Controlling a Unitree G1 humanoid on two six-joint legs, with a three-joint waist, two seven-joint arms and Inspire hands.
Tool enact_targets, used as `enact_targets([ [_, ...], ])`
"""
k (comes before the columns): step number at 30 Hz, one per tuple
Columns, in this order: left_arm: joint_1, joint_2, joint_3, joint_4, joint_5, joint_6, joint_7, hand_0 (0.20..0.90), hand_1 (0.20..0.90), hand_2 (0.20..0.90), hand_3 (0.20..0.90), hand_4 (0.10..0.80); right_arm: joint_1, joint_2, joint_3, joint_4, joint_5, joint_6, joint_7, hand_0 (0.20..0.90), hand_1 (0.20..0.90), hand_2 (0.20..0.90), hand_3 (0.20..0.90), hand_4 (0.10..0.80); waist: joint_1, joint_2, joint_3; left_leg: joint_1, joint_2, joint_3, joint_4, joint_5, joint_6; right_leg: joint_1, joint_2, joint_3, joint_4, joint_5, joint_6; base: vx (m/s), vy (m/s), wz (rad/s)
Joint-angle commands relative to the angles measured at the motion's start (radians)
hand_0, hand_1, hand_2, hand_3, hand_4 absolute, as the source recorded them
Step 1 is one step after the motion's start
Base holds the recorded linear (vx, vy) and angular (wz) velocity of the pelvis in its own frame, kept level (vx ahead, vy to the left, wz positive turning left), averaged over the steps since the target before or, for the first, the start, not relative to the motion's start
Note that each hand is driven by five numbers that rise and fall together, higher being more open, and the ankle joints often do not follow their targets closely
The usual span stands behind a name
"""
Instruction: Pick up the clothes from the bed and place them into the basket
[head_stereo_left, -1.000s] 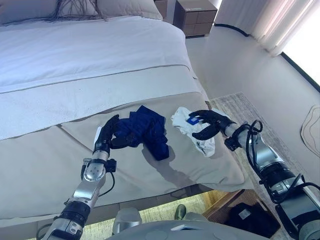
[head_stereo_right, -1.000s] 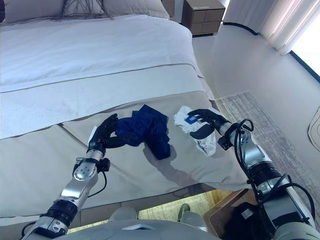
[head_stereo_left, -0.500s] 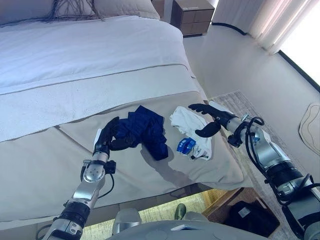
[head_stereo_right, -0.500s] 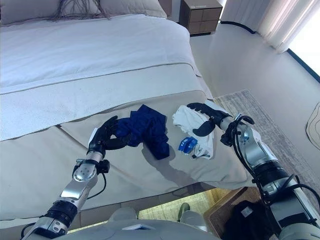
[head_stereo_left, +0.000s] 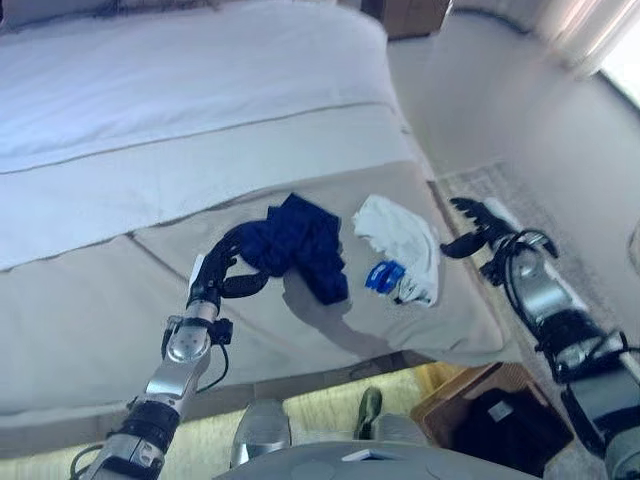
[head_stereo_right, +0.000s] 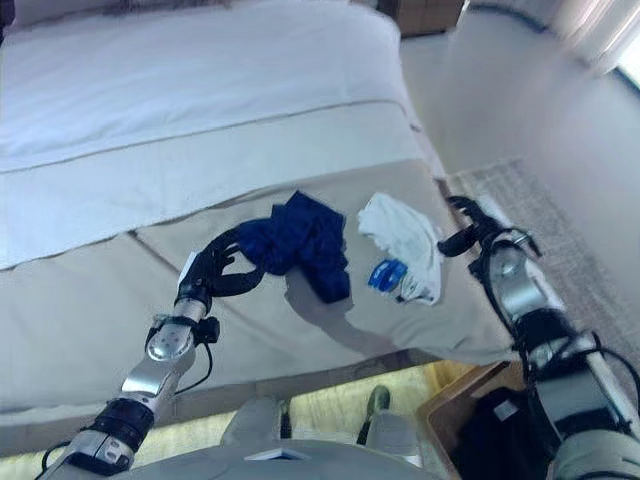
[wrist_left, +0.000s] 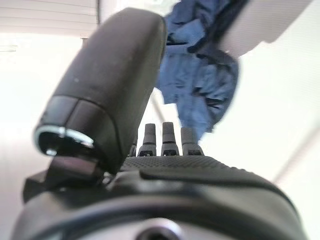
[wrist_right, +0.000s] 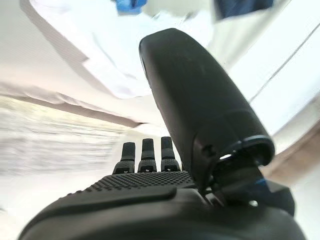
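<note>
A crumpled dark blue garment (head_stereo_left: 300, 245) lies on the beige bed cover (head_stereo_left: 90, 300) near the foot of the bed. My left hand (head_stereo_left: 222, 272) is at its left edge, fingers and thumb spread in a loose arc and hovering by the cloth without touching it; the left wrist view shows the blue cloth (wrist_left: 200, 75) past straight fingers. A white garment (head_stereo_left: 402, 235) with a small blue patch (head_stereo_left: 383, 275) lies to the right. My right hand (head_stereo_left: 480, 225) hovers open beyond the bed's right edge, apart from the white cloth (wrist_right: 100, 55).
A brown basket (head_stereo_left: 450, 400) with dark contents stands on the floor below the bed's right corner. A patterned rug (head_stereo_left: 530, 190) lies to the right. White bedding (head_stereo_left: 180, 90) covers the far half, and a nightstand (head_stereo_left: 410, 12) stands behind.
My right hand has let go of the white garment and drawn off to the right, past the bed's edge. The white cloth now lies flat. The camera has shifted; the left hand stays put.
</note>
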Motion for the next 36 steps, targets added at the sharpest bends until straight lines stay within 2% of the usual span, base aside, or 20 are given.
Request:
enact_targets([
  [1,-0.086,0.074,-0.009,-0.166,-0.045,-0.148,0.02,0.9,0.9,0.9,0.9,0.8,-0.275,-0.101,0.018,0.004,0.058,-0.055,-0.098,0.9,0.9,0.9,0.9,0.8,0.038,-0.005,0.104,-0.071,0.001,-0.012,0.151,-0.109,-0.026,-0.062,-0.058,0.027,0.142,-0.068,0.003,-0.162,0.015,0.08],
  [5,-0.095,0.081,-0.039,-0.204,-0.069,-0.165,0.045,0.9,0.9,0.9,0.9,0.8,-0.397,-0.123,0.062,0.103,0.098,-0.062,-0.117,0.9,0.9,0.9,0.9,0.8,0.055,0.028,0.171,-0.179,-0.02,-0.03,0.268,-0.133,-0.018,-0.188,-0.085,0.02,0.321,-0.118,-0.024,-0.103,0.013,0.09],
  [11,-0.095,0.076,-0.062,-0.239,-0.082,-0.176,0.061,0.9,0.9,0.9,0.9,0.8,-0.474,-0.138,0.09,0.175,0.135,-0.051,-0.117,0.9,0.9,0.9,0.9,0.8,0.073,0.058,0.224,-0.293,-0.063,-0.059,0.384,-0.162,0.003,-0.314,-0.118,0.022,0.513,-0.182,-0.056,-0.043,-0.007,0.22],
  [12,-0.092,0.074,-0.067,-0.245,-0.081,-0.181,0.063,0.9,0.9,0.9,0.9,0.8,-0.481,-0.139,0.089,0.186,0.142,-0.039,-0.123,0.9,0.9,0.9,0.9,0.8,0.076,0.062,0.24,-0.31,-0.073,-0.065,0.432,-0.201,0.004,-0.336,-0.128,0.031,0.581,-0.226,-0.055,0.035,-0.031,0.16],
  [14,-0.091,0.069,-0.076,-0.255,-0.078,-0.187,0.069,0.9,0.9,0.9,0.9,0.8,-0.5,-0.141,0.085,0.219,0.135,-0.02,-0.127,0.9,0.9,0.9,0.9,0.8,0.079,0.074,0.256,-0.349,-0.083,-0.061,0.487,-0.224,0.012,-0.377,-0.143,0.028,0.653,-0.257,-0.068,0.005,-0.017,0.22],
  [20,-0.076,0.078,-0.076,-0.302,-0.085,-0.202,0.073,0.9,0.9,0.9,0.9,0.8,-0.531,-0.157,0.095,0.285,0.109,0.031,-0.127,0.9,0.9,0.9,0.9,0.8,0.083,0.095,0.257,-0.463,-0.091,-0.049,0.612,-0.271,0.036,-0.505,-0.172,0.042,0.791,-0.301,-0.079,-0.026,-0.014,0.11],
  [27,-0.071,0.095,-0.07,-0.374,-0.093,-0.209,0.086,0.9,0.9,0.9,0.9,0.8,-0.542,-0.189,0.121,0.332,0.022,0.135,-0.095,0.9,0.9,0.9,0.9,0.8,0.072,0.114,0.257,-0.598,-0.094,-0.048,0.765,-0.323,0.056,-0.645,-0.175,0.079,0.912,-0.334,-0.093,-0.059,-0.034,-0.04],
  [30,-0.071,0.1,-0.067,-0.39,-0.089,-0.203,0.087,0.9,0.9,0.9,0.9,0.8,-0.541,-0.204,0.143,0.367,-0.046,0.15,-0.06,0.9,0.9,0.9,0.9,0.8,0.068,0.111,0.257,-0.625,-0.086,-0.046,0.81,-0.343,0.065,-0.673,-0.173,0.084,0.937,-0.342,-0.098,-0.068,-0.034,0.01],
  [31,-0.07,0.102,-0.069,-0.397,-0.086,-0.201,0.094,0.9,0.9,0.9,0.9,0.8,-0.541,-0.209,0.155,0.38,-0.049,0.147,-0.057,0.773,0.773,0.773,0.752,0.652,0.066,0.109,0.257,-0.635,-0.083,-0.046,0.834,-0.351,0.068,-0.682,-0.172,0.084,0.946,-0.343,-0.1,-0.066,-0.026,0.0],
  [32,-0.07,0.104,-0.071,-0.395,-0.088,-0.205,0.097,0.9,0.9,0.9,0.9,0.8,-0.544,-0.213,0.159,0.386,-0.057,0.14,-0.058,0.533,0.533,0.533,0.472,0.372,0.064,0.109,0.257,-0.642,-0.08,-0.046,0.85,-0.358,0.068,-0.687,-0.17,0.085,0.954,-0.346,-0.101,-0.062,-0.018,-0.02],
  [34,-0.07,0.105,-0.068,-0.391,-0.089,-0.204,0.096,0.9,0.9,0.9,0.9,0.8,-0.548,-0.213,0.167,0.392,-0.07,0.131,-0.071,0.3,0.3,0.3,0.2,0.1,0.063,0.107,0.257,-0.645,-0.077,-0.049,0.87,-0.368,0.07,-0.688,-0.166,0.086,0.964,-0.352,-0.104,-0.035,-0.002,-0.04],
  [36,-0.07,0.106,-0.067,-0.388,-0.09,-0.205,0.095,0.9,0.9,0.9,0.9,0.8,-0.545,-0.215,0.167,0.392,-0.065,0.118,-0.082,0.3,0.3,0.3,0.2,0.1,0.061,0.103,0.257,-0.64,-0.073,-0.052,0.876,-0.373,0.07,-0.683,-0.162,0.086,0.968,-0.355,-0.105,-0.006,0.005,-0.07],
])
